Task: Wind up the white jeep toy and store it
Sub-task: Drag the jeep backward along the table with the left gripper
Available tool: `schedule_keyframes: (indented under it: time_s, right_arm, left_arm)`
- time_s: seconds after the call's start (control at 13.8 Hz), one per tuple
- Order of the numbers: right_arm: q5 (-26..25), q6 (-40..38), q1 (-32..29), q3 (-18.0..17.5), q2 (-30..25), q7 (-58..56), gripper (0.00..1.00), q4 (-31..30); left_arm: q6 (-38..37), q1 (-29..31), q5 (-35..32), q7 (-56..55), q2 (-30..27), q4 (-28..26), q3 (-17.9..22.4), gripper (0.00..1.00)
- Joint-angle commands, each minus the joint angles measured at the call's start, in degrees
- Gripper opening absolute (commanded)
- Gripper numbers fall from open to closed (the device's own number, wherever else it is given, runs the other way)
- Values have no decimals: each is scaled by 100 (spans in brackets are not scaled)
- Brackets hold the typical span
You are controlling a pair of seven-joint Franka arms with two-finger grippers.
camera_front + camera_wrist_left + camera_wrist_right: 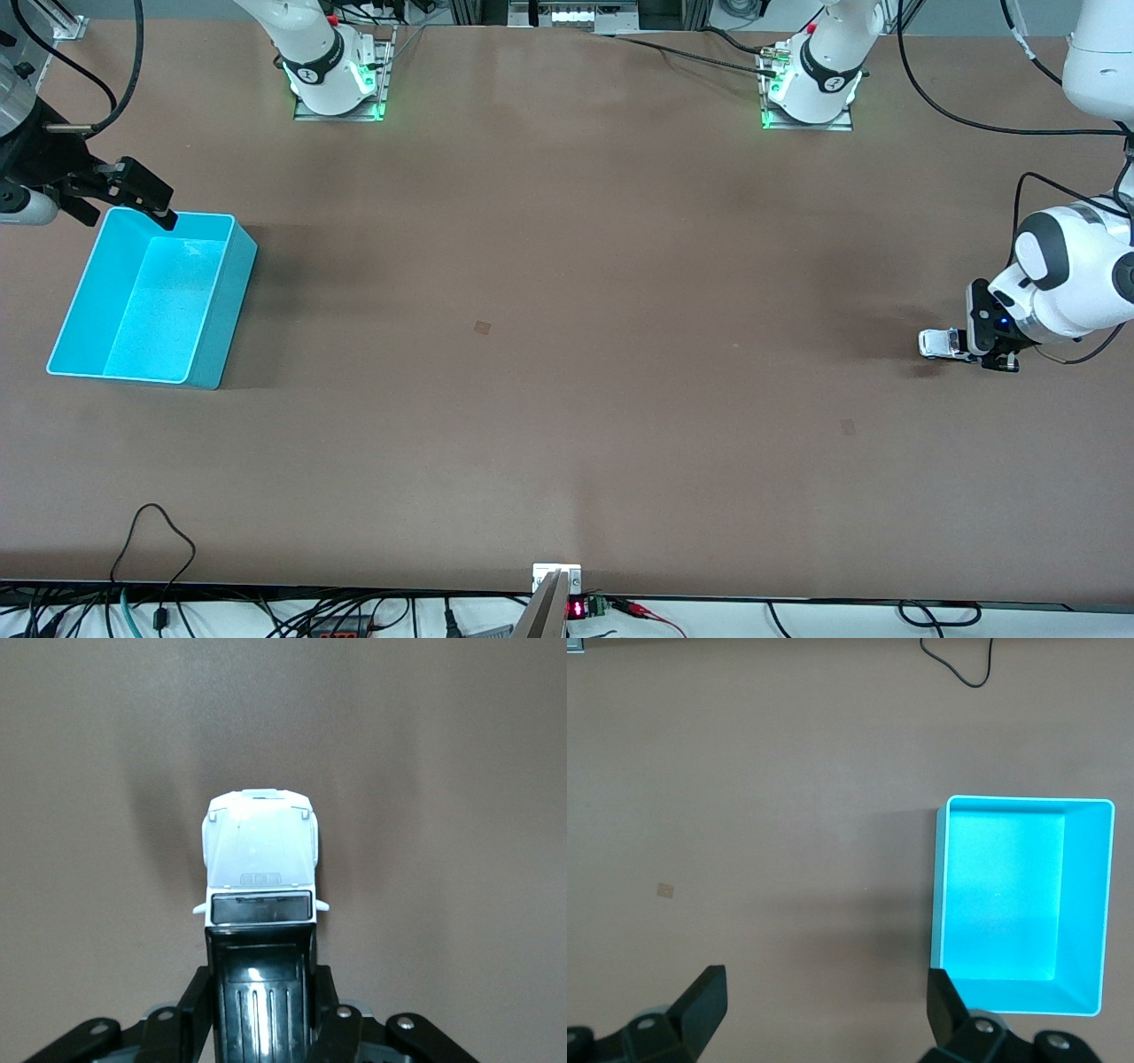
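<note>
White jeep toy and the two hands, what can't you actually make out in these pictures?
- White jeep toy: its rear and wheels, hidden by the left hand in the left wrist view; tiny in the front view.
- Whether the jeep's wheels touch the table: not shown in either view.
- Right hand: part of the turquoise bin's rim beneath it is covered, front view.

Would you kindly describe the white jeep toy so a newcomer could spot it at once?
Look to the left arm's end of the brown table. There the left hand is shut on the white jeep toy, down at the tabletop. It is tiny and white with a dark window, unlike the large turquoise bin.
</note>
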State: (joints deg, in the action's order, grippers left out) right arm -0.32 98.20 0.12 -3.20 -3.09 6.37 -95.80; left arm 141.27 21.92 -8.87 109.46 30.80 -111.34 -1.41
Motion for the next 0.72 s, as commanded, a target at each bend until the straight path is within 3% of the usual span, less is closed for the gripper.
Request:
schedule_keyframes:
  time_s: [0.0,0.07,0.14,0.22,0.43,0.65]
  right_arm:
    - [-47,-47,41,30,-148,-48,100,-97]
    - [-47,-47,41,30,-139,-56,100,-97]
    - [-47,-47,41,30,-139,-48,100,-97]
    - [-47,-47,41,30,-148,-48,100,-97]
    - [-47,-47,41,22,-148,-39,100,-97]
    - [-47,-47,41,22,-148,-39,100,-97]
  left_arm:
    - [41,57,-150,163,488,201,-26,28]
    - [41,58,-142,155,488,201,-26,39]
    - [32,49,-150,155,471,218,-53,80]
    - [-116,31,-142,137,453,323,-79,100]
    - [-1134,-65,-142,93,444,832,-140,100]
    - [-1908,-205,-142,-274,243,1000,-150,100]
